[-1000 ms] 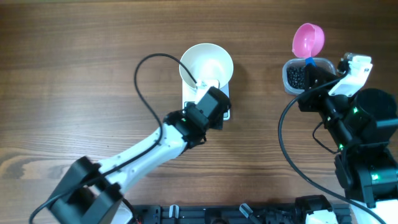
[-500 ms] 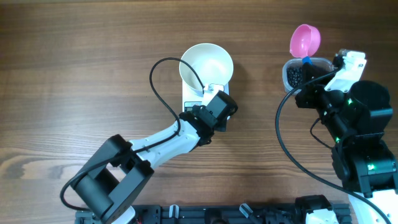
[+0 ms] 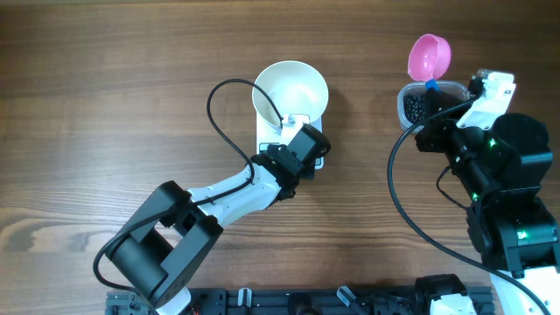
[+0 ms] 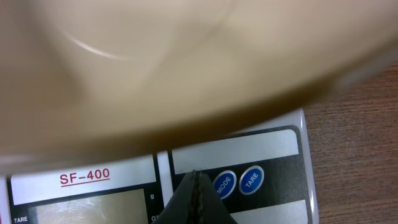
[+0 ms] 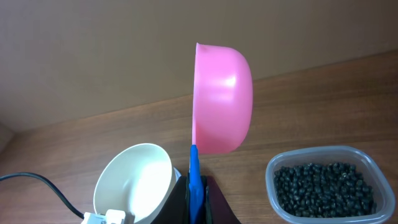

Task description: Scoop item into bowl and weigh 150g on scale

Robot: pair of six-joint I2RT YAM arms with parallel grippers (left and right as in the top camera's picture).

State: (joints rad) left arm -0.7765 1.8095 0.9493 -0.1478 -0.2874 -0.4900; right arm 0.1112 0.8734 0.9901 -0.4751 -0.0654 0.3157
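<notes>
Left gripper (image 4: pixel 195 182), pinched closed and empty, is hovering over flat white rectangular scale (image 4: pixel 236 149); right gripper (image 5: pixel 198 186) is clamping pink plastic scoop (image 5: pixel 222 99) at 12 o'clock of clear plastic tub (image 5: pixel 367 163)

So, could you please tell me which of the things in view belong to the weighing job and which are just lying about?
Belonging to the job: round white bowl; flat white kitchen scale under it; small black pellets; clear plastic tub holding them; pink plastic scoop with blue handle.
Just lying about: nothing; looping black cable is attached to the robot's arm.
</notes>
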